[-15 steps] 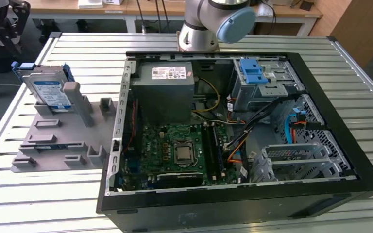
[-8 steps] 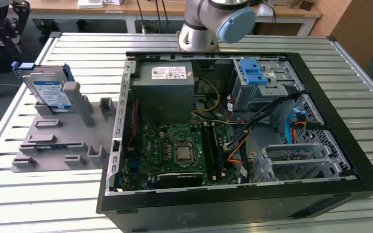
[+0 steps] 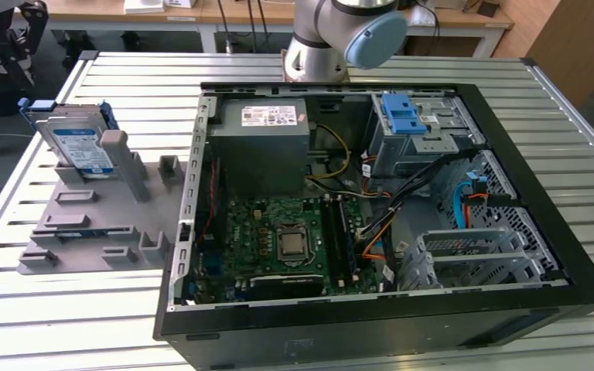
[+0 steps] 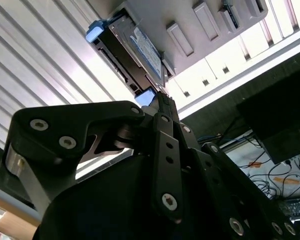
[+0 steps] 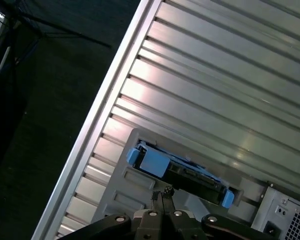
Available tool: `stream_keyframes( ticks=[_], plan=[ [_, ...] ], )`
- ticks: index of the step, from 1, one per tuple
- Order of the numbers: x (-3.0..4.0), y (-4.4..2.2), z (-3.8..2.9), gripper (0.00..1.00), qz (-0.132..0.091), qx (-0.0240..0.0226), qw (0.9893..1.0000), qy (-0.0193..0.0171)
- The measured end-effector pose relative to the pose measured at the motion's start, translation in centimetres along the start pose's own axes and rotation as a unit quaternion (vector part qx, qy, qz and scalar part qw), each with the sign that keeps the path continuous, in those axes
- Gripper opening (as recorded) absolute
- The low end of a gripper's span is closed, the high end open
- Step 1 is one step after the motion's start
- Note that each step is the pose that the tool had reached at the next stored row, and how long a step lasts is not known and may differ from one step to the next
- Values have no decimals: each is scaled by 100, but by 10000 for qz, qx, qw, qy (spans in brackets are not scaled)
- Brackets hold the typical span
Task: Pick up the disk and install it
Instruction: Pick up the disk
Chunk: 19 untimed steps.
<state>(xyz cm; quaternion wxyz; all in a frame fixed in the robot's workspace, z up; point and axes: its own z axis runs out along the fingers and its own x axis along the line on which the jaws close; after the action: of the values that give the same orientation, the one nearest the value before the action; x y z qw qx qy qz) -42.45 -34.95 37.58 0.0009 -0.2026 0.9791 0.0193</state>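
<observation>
A slatted metal table (image 3: 276, 69) forms the work surface, with benches and a dark floor seen beyond its far edge, and the arm (image 3: 328, 39) is mounted at that far side. An open computer case (image 3: 544, 309) has been laid on its side with the panel off, presumably so that its interior can be reached from above; inside, the motherboard (image 3: 287, 236), the grey power supply (image 3: 266, 139) and the blue-latched drive cage (image 3: 411, 127) are exposed. On the exterior view's left, just beside the case, a grey fixture (image 3: 90, 232) with moulded slots and posts has been set. The disk (image 3: 80, 147) is stood on edge at the fixture's far end, tilted back against a post, apparently so that its blue carrier and narrow sides are offered to a grasp rather than lying flat. In both wrist views the gripper (image 5: 163, 194) is seen with its fingertips brought together on nothing, and the disk (image 5: 185, 167) lies beyond them, clearly apart from the tips (the second wrist view shows the gripper (image 4: 162, 100) pointed towards the disk (image 4: 139, 50) in the same way). The disk is therefore judged not yet picked up. A blue-and-white label is carried on the disk's face and a white one on the power supply, but their print cannot be made out.
</observation>
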Motion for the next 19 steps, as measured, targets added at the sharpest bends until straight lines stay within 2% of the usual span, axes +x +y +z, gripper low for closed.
stream_keyframes(
  ticks=[9,19],
  plan=[
    [0,0,0,11,-283,-3,9996,10],
    [0,0,0,11,-603,-6,9982,23]
  ],
)
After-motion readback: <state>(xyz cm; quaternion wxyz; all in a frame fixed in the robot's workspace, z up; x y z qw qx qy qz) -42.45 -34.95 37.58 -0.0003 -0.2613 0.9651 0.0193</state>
